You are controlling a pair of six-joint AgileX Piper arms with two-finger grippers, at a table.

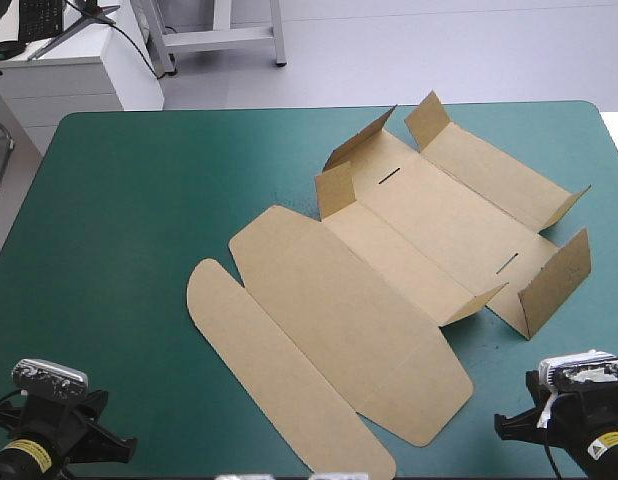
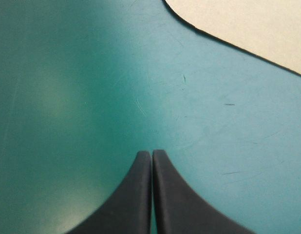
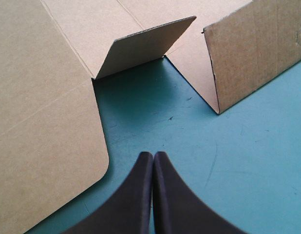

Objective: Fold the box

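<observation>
Brown box (image 1: 389, 270) lies mostly flat on the worktop (image 1: 139, 200); left end effector (image 2: 151, 155) and right end effector (image 3: 153, 156) pressed together

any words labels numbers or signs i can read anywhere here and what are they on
No text is readable in any view.
On the box: none, plain brown board with two cut slots.
On the left arm's yellow sticker: dark print, too small to read.
On the right arm's yellow sticker: dark print, too small to read.
On the teal-green cover: none, only scratches.
</observation>
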